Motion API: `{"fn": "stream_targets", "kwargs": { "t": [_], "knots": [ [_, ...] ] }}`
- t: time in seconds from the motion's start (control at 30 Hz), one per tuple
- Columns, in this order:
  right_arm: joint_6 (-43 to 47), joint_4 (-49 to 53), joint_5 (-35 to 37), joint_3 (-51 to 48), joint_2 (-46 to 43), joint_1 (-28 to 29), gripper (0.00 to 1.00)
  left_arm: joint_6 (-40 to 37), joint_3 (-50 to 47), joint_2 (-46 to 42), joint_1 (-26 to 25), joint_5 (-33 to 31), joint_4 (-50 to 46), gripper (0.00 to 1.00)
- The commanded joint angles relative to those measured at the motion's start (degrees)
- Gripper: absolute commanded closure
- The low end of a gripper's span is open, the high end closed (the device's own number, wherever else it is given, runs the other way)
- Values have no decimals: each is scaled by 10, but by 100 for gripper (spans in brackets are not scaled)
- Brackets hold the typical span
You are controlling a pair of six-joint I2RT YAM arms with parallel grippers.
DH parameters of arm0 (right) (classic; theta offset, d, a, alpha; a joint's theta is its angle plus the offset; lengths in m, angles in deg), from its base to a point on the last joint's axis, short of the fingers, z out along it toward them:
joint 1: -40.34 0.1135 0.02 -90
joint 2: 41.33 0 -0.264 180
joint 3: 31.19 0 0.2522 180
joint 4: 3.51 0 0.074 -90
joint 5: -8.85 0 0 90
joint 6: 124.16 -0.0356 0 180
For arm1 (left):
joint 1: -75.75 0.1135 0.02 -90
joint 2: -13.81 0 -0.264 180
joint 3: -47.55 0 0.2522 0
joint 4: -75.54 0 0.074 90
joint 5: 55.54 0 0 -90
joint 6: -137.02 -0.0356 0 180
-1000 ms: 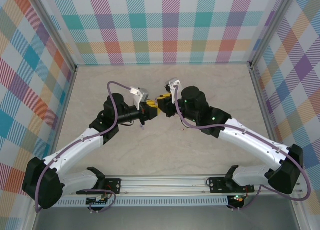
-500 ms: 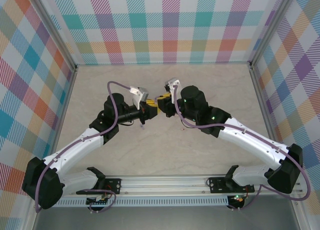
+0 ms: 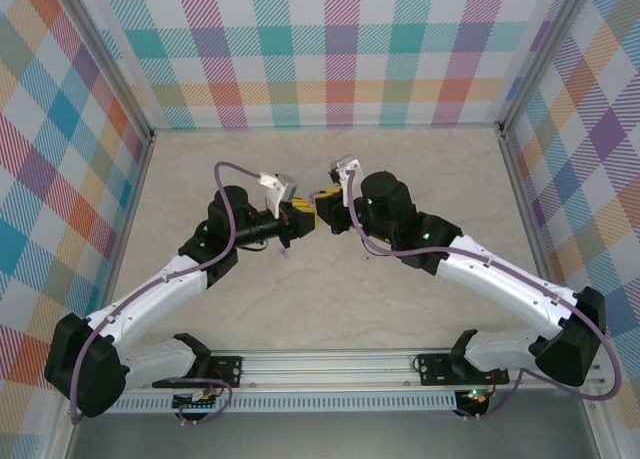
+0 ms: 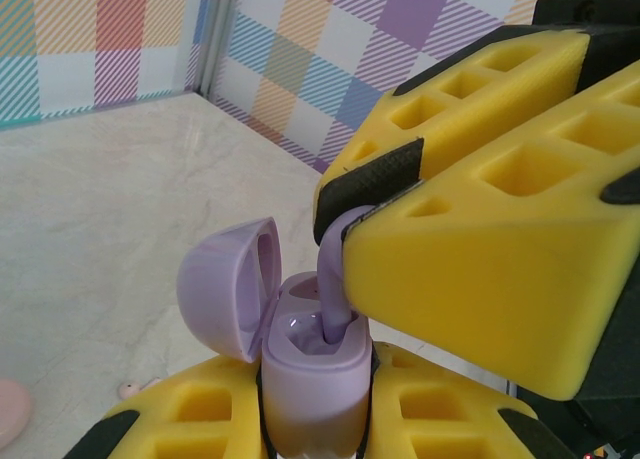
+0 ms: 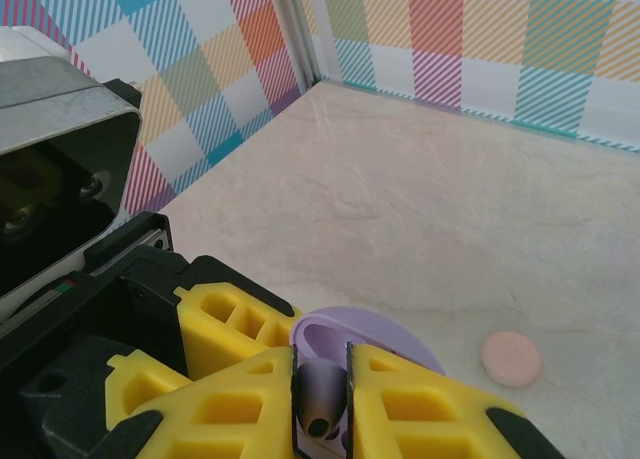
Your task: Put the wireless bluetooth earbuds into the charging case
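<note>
Overhead looks down; close wrist views share the charging case (image 4: 312, 384).

I find nothing legible: no letters, numbers or brand marks on my left end effector (image 4: 312, 424), my right end effector (image 5: 321, 404), the purple charging case (image 4: 310, 379), the purple earbud (image 4: 333, 279), the surface (image 5: 450, 209) or the checked walls (image 3: 330, 49).

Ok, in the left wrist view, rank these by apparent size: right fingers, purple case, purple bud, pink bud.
1. right fingers, close to the camera, which inflates them
2. purple case
3. purple bud
4. pink bud, farther off, so it looks smaller
</note>
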Motion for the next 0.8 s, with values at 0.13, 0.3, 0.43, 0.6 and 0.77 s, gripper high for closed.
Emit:
{"fn": "stream_targets", "kwargs": {
  "t": [0.13,0.3,0.43,0.6,0.77],
  "knots": [
    [-5,22,-8,18,4,3,83,9,25,0,-6,5,22,87],
    [-8,15,10,12,-1,3,84,8,28,2,-6,17,22,87],
    [-13,9,17,12,-1,3,84,10,29,7,-6,30,22,87],
    [-16,-2,22,10,-3,3,85,18,34,18,-6,34,20,87],
    [-17,-10,26,3,-8,3,85,22,36,21,-6,32,21,87]
  ]
}}
